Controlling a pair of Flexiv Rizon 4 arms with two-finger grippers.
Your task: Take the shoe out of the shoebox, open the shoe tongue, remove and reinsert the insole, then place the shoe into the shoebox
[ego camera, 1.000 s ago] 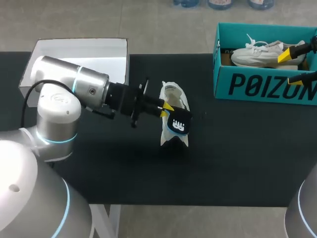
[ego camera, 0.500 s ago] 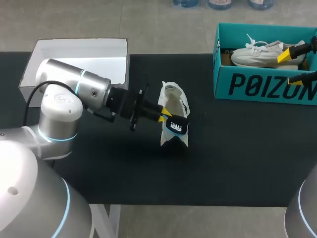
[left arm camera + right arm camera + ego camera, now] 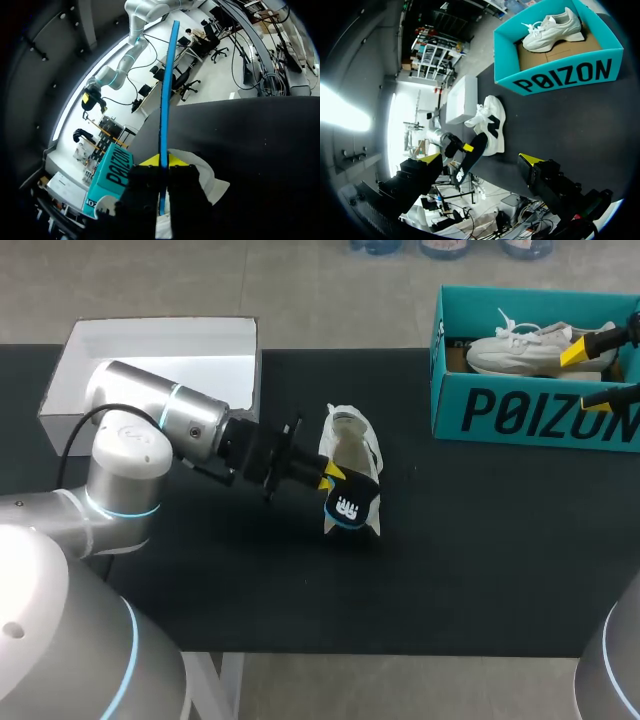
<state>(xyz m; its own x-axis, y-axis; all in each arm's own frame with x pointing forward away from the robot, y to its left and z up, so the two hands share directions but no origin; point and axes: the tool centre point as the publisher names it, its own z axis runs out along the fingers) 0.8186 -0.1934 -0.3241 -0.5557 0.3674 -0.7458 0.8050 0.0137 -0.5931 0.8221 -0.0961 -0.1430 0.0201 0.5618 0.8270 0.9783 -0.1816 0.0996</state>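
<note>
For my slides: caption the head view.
Left pincer grips the insole by the white shoe; another shoe lies in the teal shoebox.

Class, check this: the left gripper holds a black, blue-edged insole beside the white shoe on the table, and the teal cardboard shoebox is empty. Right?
No. The teal cardboard shoebox is not empty: the head view shows another white lace-up sneaker lying in it. The rest stands: the left gripper holds the black, blue-edged insole beside the white shoe on the table.
</note>
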